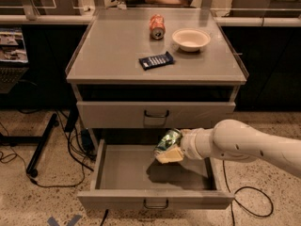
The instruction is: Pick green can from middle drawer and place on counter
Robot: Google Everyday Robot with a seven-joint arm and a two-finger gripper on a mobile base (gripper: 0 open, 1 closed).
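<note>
Shiny metal green can (168,140), clamped in the smooth cream plastic hand (170,149) over the open drawer (127,171) of matt grey metal. The desk (113,46) top is matt grey and smooth; the arm (244,142) shell glossy white; the orange can (157,26) shiny metal; the bowl (191,39) matt white; the wrapper (156,60) glossy.

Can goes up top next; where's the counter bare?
The counter's left half, beside the blue packet; front right, before the white bowl. Crowded: orange can to bowl. The gripper holds the green can over the middle drawer.
</note>
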